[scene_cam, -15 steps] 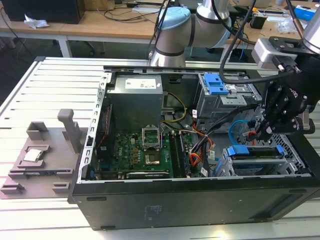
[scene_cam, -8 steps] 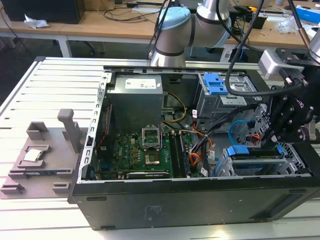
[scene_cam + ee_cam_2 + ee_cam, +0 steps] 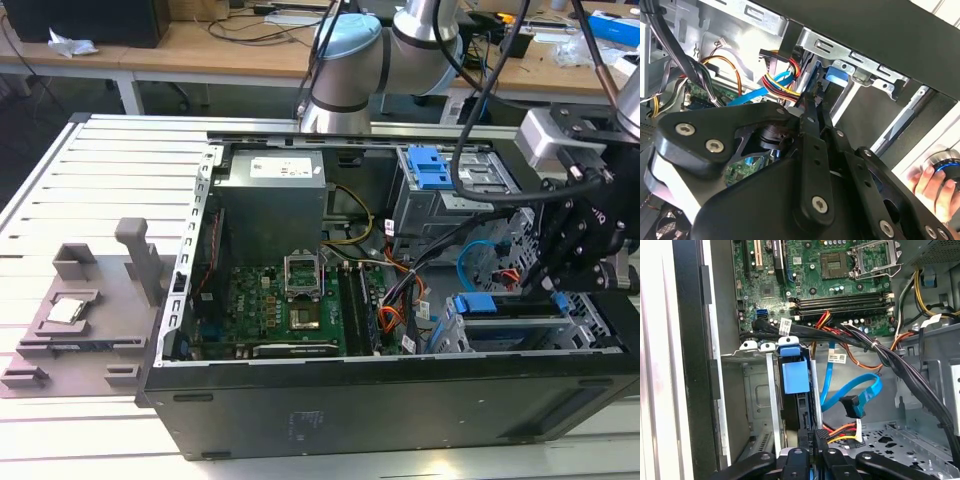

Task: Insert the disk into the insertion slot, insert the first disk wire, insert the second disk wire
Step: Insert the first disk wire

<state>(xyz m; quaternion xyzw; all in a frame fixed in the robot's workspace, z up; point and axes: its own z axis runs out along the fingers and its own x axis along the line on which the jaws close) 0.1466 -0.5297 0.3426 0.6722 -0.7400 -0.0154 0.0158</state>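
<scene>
In the exterior view's lower right, the gripper (image 3: pixel 544 286) is reaching into the computer case (image 3: pixel 350 410). Its fingers are pinching nearly together on the end of the disk, which is sitting in the insertion slot (image 3: pixel 754 400). The second disk wire (image 3: pixel 867 390) is looping nearby, its plug apart from the disk.

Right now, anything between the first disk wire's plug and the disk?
Nothing visible. The hand holds the seated disk by its end, and the first disk wire's plug hangs loose beside it; the second disk wire loops clear.
</scene>
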